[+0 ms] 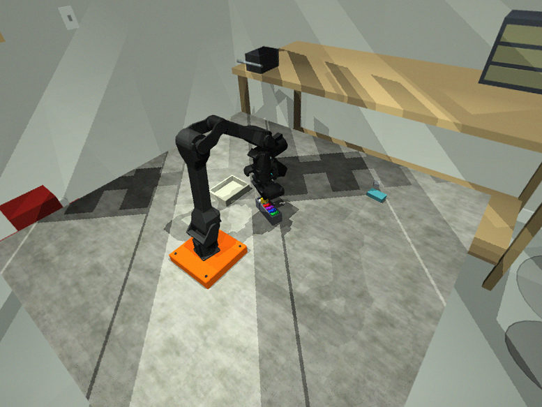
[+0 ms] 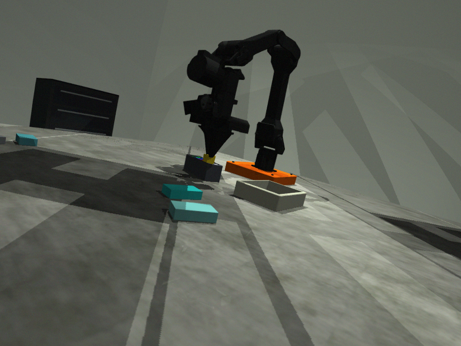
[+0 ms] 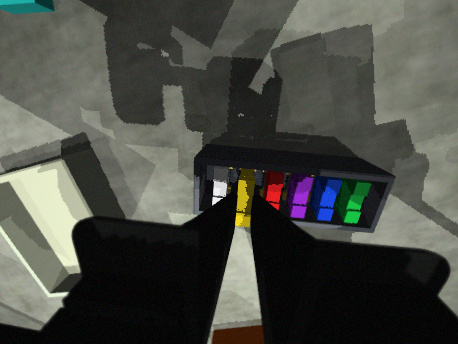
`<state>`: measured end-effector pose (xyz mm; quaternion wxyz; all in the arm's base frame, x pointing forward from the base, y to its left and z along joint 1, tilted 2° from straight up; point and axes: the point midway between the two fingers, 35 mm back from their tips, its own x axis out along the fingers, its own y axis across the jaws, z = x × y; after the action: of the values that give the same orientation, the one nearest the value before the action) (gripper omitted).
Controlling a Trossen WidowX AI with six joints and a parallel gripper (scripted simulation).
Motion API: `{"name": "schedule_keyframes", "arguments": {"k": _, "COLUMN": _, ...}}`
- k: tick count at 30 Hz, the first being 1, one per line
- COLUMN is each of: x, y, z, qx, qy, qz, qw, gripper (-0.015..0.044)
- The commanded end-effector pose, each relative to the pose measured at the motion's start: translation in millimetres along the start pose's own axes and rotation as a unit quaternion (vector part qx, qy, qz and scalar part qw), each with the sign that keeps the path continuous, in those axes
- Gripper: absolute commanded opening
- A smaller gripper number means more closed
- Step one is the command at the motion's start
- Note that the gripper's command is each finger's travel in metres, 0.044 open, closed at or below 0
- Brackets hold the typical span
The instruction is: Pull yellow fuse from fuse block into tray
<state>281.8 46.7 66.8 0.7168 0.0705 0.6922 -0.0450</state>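
My gripper (image 2: 211, 155) (image 3: 244, 201) points down over the dark fuse block (image 1: 264, 212) (image 2: 199, 169) (image 3: 280, 155), shut on the yellow fuse (image 1: 263, 200) (image 2: 208, 159) (image 3: 243, 220). The fuse stands proud of the block's top at its left end in the wrist view. Whether its lower end is clear of the slot is hidden. The white fuse (image 3: 219, 189) is on its left, the red fuse (image 3: 274, 186) on its right, both close to the fingertips. The cream tray (image 1: 218, 198) (image 2: 256, 193) (image 3: 50, 200) lies beside the block, to the left in the wrist view.
Purple (image 3: 301, 192), blue (image 3: 327, 197) and green (image 3: 356, 200) fuses sit farther right in the block. Two teal blocks (image 2: 182, 192) (image 2: 194, 212) lie near the tray. Another teal block (image 1: 376, 195) (image 2: 26, 139) lies farther off. The arm's orange base (image 1: 225, 254) (image 2: 242, 172) is near the block.
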Motion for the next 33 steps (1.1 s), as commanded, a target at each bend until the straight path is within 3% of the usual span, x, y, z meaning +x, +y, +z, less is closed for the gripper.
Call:
{"name": "schedule_keyframes", "arguments": {"k": 1, "x": -2.1, "y": -0.5, "z": -0.4, "qx": 0.001, "qy": 0.001, "qz": -0.002, "qw": 1.000, "gripper": 0.0000}}
{"name": "schedule_keyframes", "arguments": {"k": 33, "x": -17.8, "y": -0.7, "z": -0.8, "qx": 0.002, "qy": 0.001, "qz": -0.002, "qw": 1.000, "gripper": 0.0000}}
